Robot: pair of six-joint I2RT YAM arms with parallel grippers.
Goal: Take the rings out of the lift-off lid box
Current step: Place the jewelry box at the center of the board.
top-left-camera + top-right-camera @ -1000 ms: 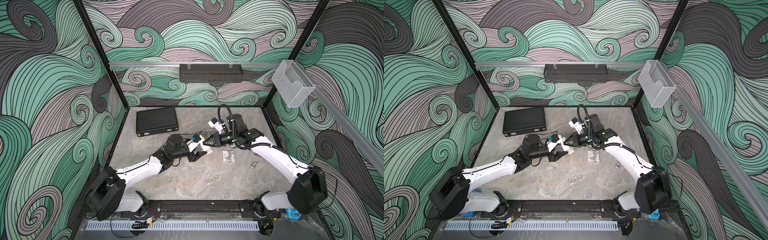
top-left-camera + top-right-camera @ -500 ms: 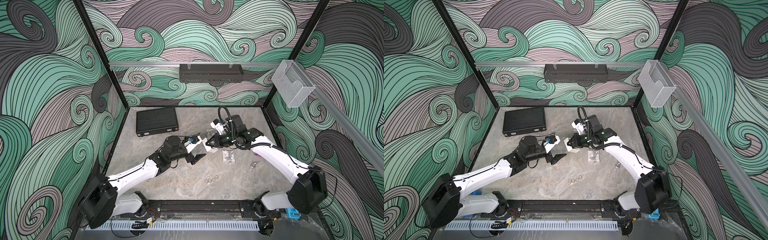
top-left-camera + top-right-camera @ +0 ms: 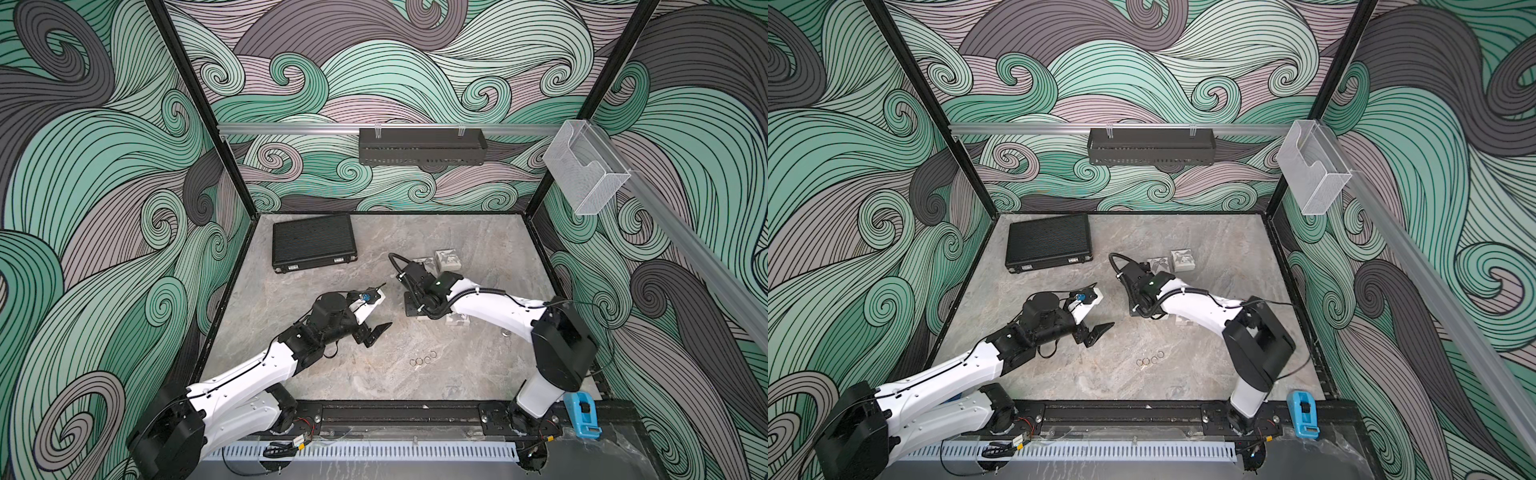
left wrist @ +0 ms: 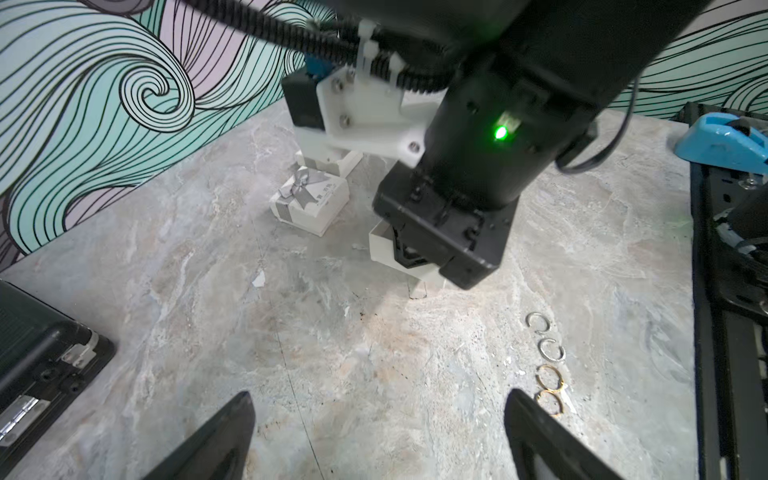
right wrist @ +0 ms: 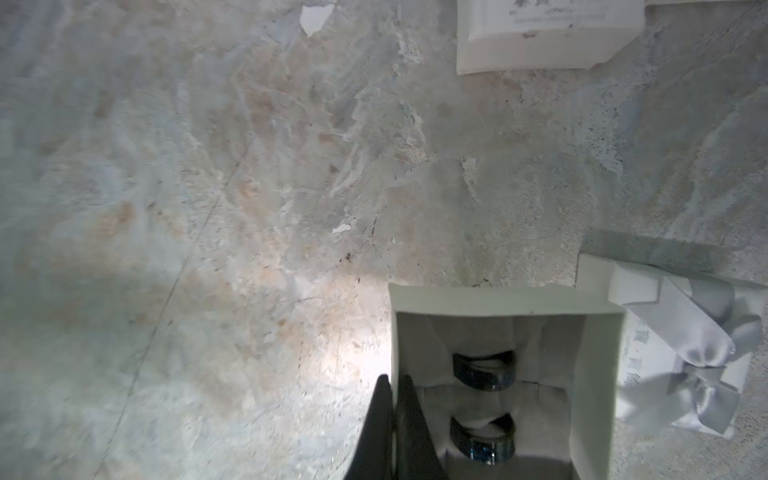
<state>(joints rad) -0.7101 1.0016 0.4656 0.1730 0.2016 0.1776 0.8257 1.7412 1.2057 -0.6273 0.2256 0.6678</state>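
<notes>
Marble tabletop; right arm covers most of open box.

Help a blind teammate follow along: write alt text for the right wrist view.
The right hand pinches one wall of an open white box holding two black rings in pale padding. A white lid with a grey bow lies beside it on the marbled table.

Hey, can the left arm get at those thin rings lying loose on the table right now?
Probably yes. The left claw stands open and empty, the thin rings lie close by on bare table, and the right claw grips the open box.
</notes>
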